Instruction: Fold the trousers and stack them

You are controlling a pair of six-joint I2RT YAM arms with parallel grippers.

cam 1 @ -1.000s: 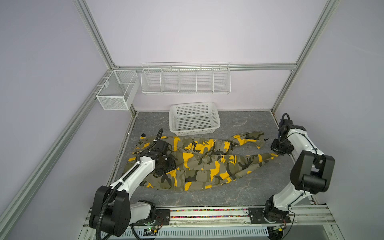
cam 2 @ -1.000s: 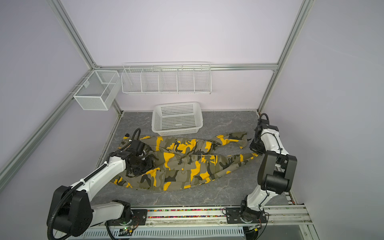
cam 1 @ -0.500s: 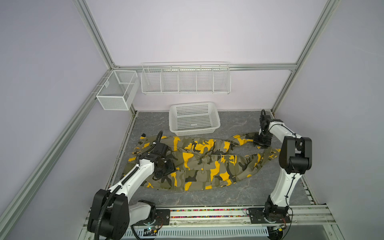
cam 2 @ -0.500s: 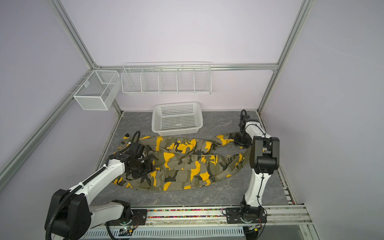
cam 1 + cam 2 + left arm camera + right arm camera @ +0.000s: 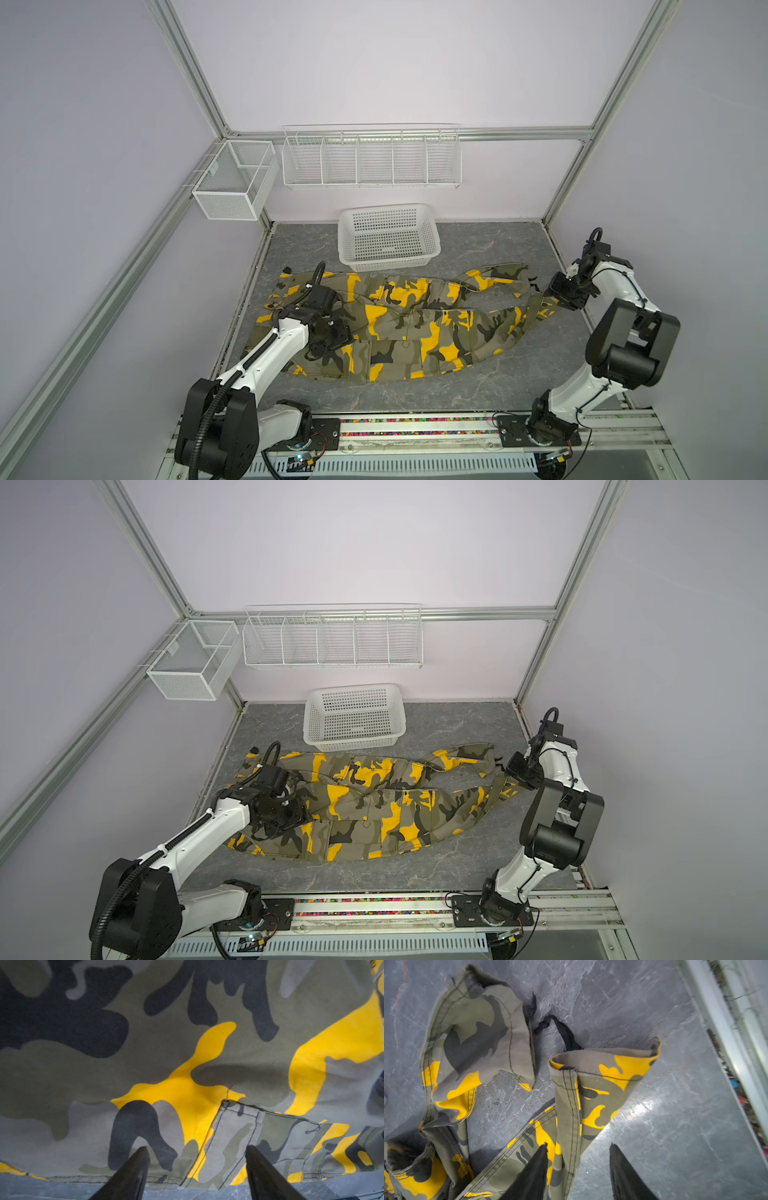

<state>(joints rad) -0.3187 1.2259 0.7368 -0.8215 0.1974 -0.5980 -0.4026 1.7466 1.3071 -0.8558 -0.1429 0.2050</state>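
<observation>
The camouflage trousers (image 5: 415,328) (image 5: 374,808) lie spread flat across the grey mat, waist to the left and legs to the right. My left gripper (image 5: 334,338) (image 5: 196,1148) is open low over the waist end, its fingers either side of a pocket seam near the cloth's edge. At the right, the open right gripper (image 5: 552,296) (image 5: 577,1147) hovers at the near leg's cuff (image 5: 604,1068). One of its fingers (image 5: 538,1159) is over the cloth and one over bare mat. The other cuff (image 5: 477,1032) lies apart, with a black tie (image 5: 562,1030) between the two.
A white lattice basket (image 5: 388,262) (image 5: 353,742) stands just behind the trousers. A wire shelf (image 5: 370,160) and a mesh box (image 5: 232,183) hang on the back and left walls. A metal frame rail (image 5: 726,1043) runs close beside the right gripper.
The right arm swung in toward the far leg's cuff half a second ago and is back at the near cuff. The left arm and the trousers have barely shifted.
</observation>
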